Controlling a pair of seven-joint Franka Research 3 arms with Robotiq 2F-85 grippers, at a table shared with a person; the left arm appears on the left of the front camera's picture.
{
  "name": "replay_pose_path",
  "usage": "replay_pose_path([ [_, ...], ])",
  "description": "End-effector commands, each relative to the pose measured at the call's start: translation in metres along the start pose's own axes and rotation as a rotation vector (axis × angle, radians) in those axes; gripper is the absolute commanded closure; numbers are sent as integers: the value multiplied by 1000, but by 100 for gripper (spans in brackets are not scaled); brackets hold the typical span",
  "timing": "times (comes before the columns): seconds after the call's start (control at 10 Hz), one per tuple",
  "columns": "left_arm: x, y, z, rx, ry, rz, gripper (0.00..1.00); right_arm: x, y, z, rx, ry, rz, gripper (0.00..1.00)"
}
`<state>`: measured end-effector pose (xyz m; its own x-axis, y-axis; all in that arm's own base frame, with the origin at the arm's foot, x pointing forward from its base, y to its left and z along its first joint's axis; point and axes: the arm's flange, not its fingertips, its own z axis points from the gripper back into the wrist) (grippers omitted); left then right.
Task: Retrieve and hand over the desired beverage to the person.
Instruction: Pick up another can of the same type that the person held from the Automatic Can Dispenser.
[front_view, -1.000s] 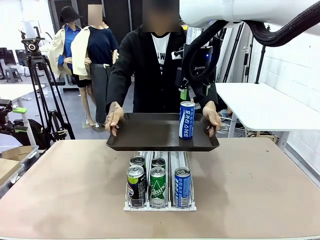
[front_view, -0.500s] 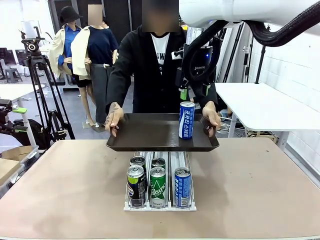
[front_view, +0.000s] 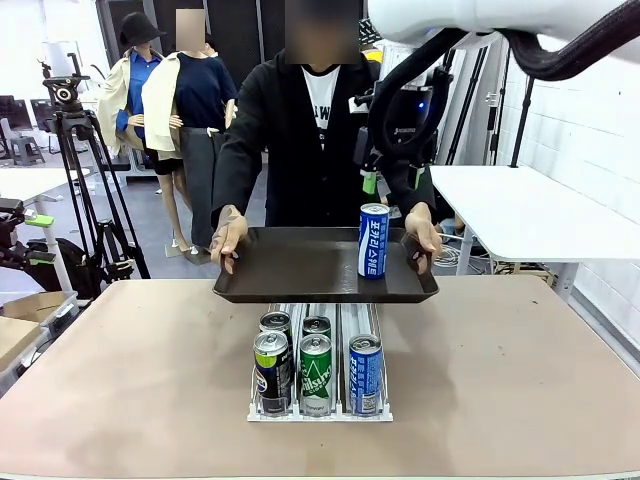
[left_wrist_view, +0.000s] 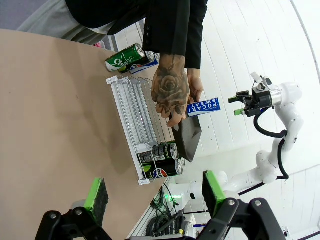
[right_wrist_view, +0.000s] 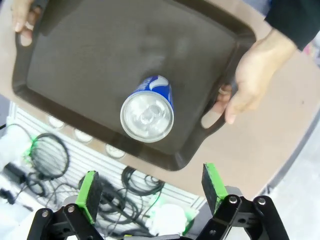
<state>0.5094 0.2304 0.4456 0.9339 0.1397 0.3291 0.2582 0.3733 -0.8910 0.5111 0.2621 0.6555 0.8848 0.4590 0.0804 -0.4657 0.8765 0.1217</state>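
The right tool hangs above the blue can with its fingers spread apart and nothing between them. Against 1 second ago it has crept a little higher, which we read as the arm backing off once the drink was set down. The can stands upright on the dark tray, toward the side nearer the right arm. The person holds that tray level by its 2 handles, a hand on each, just above the far part of the tabletop. From the right wrist we look straight down on the can's lid, with open space between it and the green pads. The left tool is likewise spread wide and empty, hovering off to the side over the tabletop. The rack in front of the tray holds 5 cans that we can count. We judge the handover all but done — the drink is already in the person's keeping, and what remains is for the right arm to pull clear.
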Motion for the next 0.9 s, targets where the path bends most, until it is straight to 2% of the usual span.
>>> replay_pose_path([
  [0.0,1,-2,0,9,-7,9,0,-35,-26,8,118,6,-10,0],
  [0.1,1,-2,0,9,-7,9,0,-46,-38,12,117,-10,-41,0],
  [0.4,1,-2,0,9,-7,9,0,-76,-91,14,221,-45,-127,0],
  [0.8,1,-2,0,9,-7,9,0,-143,-174,5,386,-152,-291,0],
])
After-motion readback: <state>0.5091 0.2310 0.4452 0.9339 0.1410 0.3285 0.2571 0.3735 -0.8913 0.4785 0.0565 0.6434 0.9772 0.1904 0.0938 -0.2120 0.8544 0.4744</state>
